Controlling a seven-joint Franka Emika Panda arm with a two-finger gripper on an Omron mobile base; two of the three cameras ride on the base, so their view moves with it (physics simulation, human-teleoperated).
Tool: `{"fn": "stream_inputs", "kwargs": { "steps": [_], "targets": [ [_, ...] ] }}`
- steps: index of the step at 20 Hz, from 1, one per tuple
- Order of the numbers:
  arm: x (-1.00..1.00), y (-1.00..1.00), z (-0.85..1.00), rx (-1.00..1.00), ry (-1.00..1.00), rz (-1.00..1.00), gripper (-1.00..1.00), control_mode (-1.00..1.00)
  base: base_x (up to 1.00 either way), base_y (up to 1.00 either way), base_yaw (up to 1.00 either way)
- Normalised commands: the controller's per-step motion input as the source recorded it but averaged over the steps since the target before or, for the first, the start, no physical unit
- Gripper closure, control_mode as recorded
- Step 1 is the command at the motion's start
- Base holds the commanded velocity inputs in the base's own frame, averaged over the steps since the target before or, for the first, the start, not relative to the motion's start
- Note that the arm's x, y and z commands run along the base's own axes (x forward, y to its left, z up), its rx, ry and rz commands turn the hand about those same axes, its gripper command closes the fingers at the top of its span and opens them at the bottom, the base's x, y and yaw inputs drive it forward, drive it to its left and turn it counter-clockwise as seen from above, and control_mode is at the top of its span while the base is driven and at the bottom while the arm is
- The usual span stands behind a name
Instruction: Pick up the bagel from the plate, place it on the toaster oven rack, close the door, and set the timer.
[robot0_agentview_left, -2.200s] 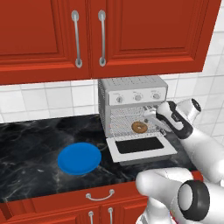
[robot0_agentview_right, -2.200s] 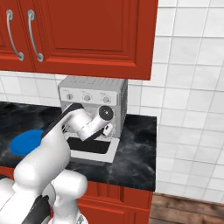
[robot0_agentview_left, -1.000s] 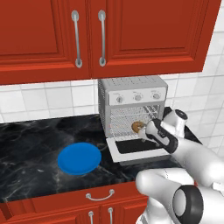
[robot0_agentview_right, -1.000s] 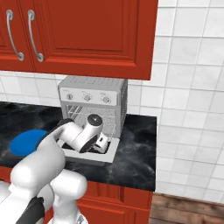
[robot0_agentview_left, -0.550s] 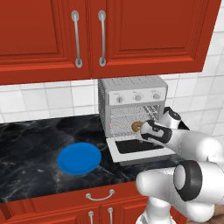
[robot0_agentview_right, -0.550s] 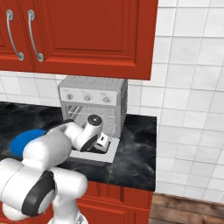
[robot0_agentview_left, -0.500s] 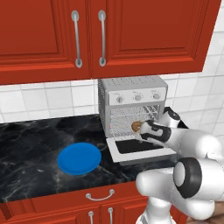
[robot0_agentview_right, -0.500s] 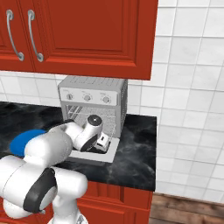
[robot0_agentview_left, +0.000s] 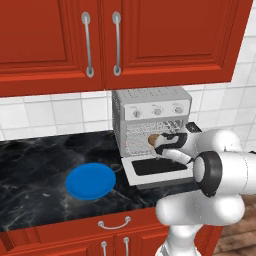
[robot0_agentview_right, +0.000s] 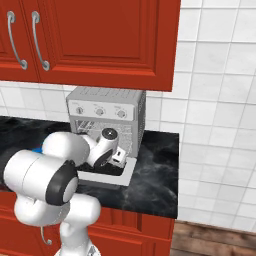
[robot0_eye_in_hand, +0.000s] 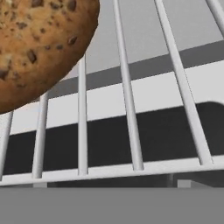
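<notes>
bagel (robot0_eye_in_hand: 37, 48) rests on the oven rack (robot0_eye_in_hand: 131, 127).
gripper (robot0_agentview_left: 159, 148) spread wide beside it, above the lowered door (robot0_agentview_left: 157, 168).

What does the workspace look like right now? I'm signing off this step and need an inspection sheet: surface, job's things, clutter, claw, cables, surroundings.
Surface: dark marbled counter over red drawers.
Bagel: the bagel lies on the toaster oven rack, inside the toaster oven.
Plate: blue plate on the counter, left of the oven, nothing on it.
Door: the door is folded down, open.
Timer: three knobs on the oven front; settings too small to read.
Clutter: nothing seen.
Claw: the claw is at the oven mouth beside the bagel, open, holding nothing.
Cables: nothing seen.
Surroundings: red wall cabinets, white tiled wall.
</notes>
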Motion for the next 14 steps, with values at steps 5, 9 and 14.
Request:
{"fn": "stream_inputs", "kwargs": {
  "steps": [5,9,14],
  "targets": [
    [0.46,0.09,0.04,0.0,-0.01,0.0,-1.0,-1.0,0.0,0.0,0.0],
    [0.55,0.13,0.14,0.0,-0.03,0.0,-1.0,-1.0,0.0,0.0,0.0],
    [0.62,0.11,0.18,0.0,-0.01,0.0,-1.0,-1.0,0.0,0.0,0.0]
  ]
}}
